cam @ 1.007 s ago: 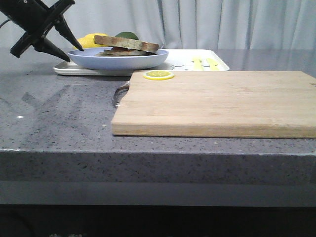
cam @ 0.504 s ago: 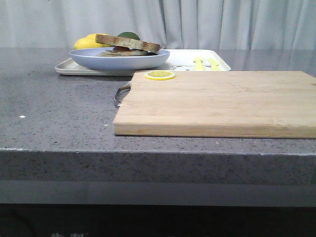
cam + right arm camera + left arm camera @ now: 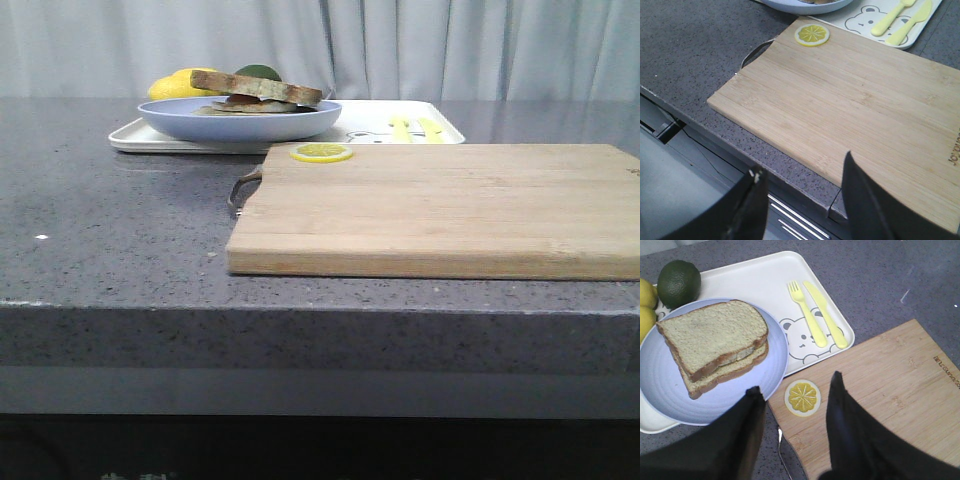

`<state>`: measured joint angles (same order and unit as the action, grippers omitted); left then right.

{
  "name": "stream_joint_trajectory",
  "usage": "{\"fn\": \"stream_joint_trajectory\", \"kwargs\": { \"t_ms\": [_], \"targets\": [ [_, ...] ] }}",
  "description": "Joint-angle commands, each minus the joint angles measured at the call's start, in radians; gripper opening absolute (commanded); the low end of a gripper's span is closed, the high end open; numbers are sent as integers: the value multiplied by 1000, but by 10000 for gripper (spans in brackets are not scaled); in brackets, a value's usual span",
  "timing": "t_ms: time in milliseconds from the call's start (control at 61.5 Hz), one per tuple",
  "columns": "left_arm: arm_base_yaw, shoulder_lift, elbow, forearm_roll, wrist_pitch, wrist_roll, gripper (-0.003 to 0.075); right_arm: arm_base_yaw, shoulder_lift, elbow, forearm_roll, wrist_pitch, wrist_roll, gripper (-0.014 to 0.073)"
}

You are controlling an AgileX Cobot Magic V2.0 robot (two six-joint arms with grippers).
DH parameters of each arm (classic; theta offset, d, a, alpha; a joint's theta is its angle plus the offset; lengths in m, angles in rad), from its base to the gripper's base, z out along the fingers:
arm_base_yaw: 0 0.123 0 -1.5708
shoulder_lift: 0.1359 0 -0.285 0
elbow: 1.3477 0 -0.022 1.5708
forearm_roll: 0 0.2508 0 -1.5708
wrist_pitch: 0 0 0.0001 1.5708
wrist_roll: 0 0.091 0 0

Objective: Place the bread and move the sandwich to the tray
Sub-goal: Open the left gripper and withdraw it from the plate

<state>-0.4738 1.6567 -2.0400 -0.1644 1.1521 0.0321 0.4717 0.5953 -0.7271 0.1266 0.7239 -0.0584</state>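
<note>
One sandwich [image 3: 715, 345] of two bread slices, the bare top bread [image 3: 712, 335] stacked on the lower one, sits on a single round pale blue plate [image 3: 660, 390], which rests on the left part of the one white tray [image 3: 765, 275] at the far side of the grey counter [image 3: 110, 230]. On the tray's right part lie one yellow fork [image 3: 807, 315] and one yellow knife [image 3: 826, 315] beside a bear print. Two lemons [image 3: 646, 305] and one avocado [image 3: 678, 282] sit at the tray's far left. One wooden cutting board [image 3: 440, 205] lies nearer, carrying one lemon slice [image 3: 802, 397] at its far left corner (the rest of the board is bare). The left gripper [image 3: 795, 435] hangs above the board's corner, fingers spread and empty; the right gripper [image 3: 802, 205] hovers over the board's near edge, likewise parted with nothing between.
</note>
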Motion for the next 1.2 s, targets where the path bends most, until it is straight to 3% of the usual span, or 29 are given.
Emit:
{"fn": "stream_joint_trajectory", "kwargs": {
  "t_ms": [0, 227, 747, 959, 1186],
  "targets": [
    [-16, -102, 51, 0, -105, -1, 302, -2, 0, -24, -2, -73, 0, 372],
    [-16, -299, 374, 56, -302, -1, 300, -2, 0, -24, -2, -73, 0, 372],
    [-16, -797, 1080, 156, -592, 2, 292, -2, 0, -24, -2, -73, 0, 372],
    [-16, -952, 1230, 175, -615, 2, 292, -2, 0, -24, -2, -73, 0, 372],
    [-16, -1031, 1281, 210, -608, 2, 292, -2, 0, -24, -2, -73, 0, 372]
  ]
}}
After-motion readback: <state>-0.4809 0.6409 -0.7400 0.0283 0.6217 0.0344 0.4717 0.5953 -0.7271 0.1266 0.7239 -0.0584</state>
